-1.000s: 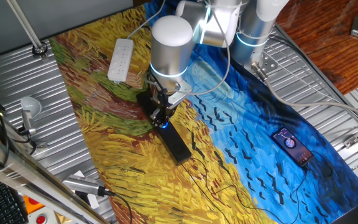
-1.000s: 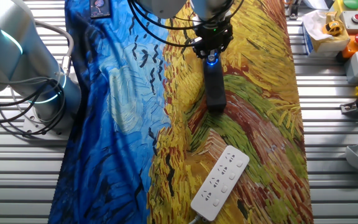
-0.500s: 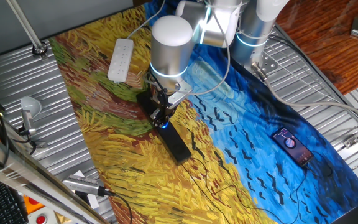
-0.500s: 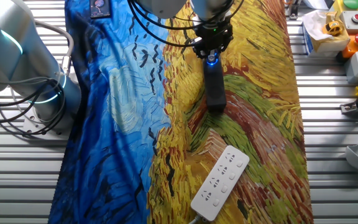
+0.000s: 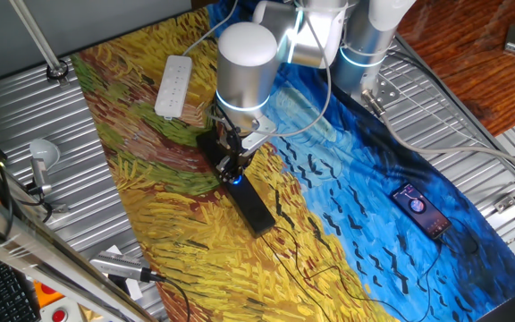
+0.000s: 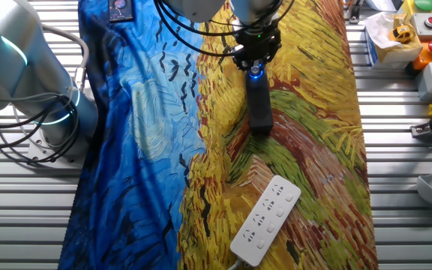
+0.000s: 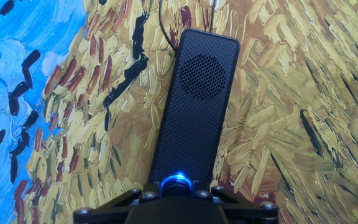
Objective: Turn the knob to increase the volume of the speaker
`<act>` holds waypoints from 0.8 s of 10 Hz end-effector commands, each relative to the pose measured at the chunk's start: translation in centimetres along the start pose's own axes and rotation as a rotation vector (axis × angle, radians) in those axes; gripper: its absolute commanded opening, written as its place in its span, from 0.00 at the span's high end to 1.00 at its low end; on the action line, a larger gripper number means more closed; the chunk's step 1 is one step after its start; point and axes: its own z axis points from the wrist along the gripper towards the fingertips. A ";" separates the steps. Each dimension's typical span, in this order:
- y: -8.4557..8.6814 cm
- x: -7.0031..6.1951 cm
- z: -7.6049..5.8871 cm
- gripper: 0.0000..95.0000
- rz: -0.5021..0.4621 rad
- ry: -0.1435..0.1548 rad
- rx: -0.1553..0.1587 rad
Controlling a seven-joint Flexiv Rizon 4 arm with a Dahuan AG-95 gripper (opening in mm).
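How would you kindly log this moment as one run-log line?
phase: at knob | tool: astride knob, closure unclear | speaker: flat on painted cloth | phone: apart, lit

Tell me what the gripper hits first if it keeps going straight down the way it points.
The gripper points down at the knob, the blue-lit dial at the middle of the speaker. It would meet the knob first; the fingers seem to sit at it already, though contact is hard to confirm.
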 end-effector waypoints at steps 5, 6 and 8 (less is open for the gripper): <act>-1.4 0.6 -0.3 1.00 0.922 -0.002 0.112; -1.4 0.6 -0.3 1.00 0.983 -0.004 0.109; -1.4 0.6 -0.3 1.00 1.090 -0.006 0.108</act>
